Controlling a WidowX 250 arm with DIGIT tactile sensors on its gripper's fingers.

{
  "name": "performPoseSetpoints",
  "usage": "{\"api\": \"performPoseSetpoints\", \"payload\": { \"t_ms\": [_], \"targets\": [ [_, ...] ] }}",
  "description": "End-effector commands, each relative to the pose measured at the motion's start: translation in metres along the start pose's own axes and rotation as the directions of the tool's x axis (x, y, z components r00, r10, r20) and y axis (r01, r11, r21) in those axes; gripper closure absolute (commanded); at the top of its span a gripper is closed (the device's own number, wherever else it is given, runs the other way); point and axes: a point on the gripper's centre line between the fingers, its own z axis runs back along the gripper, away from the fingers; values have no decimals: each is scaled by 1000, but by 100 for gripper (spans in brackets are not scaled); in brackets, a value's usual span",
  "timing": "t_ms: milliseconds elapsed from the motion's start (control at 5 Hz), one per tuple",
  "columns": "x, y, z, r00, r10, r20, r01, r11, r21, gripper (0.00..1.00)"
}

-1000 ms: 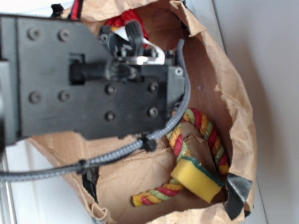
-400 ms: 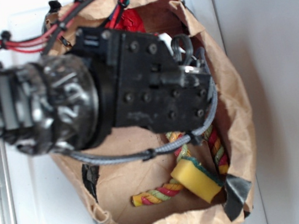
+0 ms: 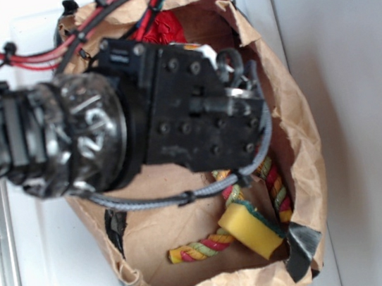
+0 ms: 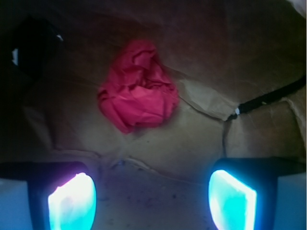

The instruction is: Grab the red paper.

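the red paper (image 4: 138,87) lies on the crumpled floor of the brown paper bag (image 4: 201,52), upper centre of the wrist frame. the gripper (image 4: 152,197) is spread wide, its two glowing pads (image 4: 72,202) at the lower corners, nothing between them. in the exterior frame only a red patch shows at top centre, probably the same wad, above the rope toy (image 3: 274,187) at lower right.

Crinkled matt red paper (image 4: 138,93) lies on the creased, rough brown paper bag (image 4: 201,139); the gripper's (image 4: 152,199) pads (image 4: 72,201) look glossy.
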Motion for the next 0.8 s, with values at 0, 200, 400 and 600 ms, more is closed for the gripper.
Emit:
{"api": "performPoseSetpoints", "payload": {
  "t_ms": [0,200,400,600],
  "targets": [
    [22,11,8,992,118,32,-117,993,-25,0],
    [29,12,4,988,153,34,-152,988,-11,0],
    [37,12,3,983,177,50,-177,984,0,0],
    [43,12,-1,980,191,61,-192,981,15,0]
  ]
}}
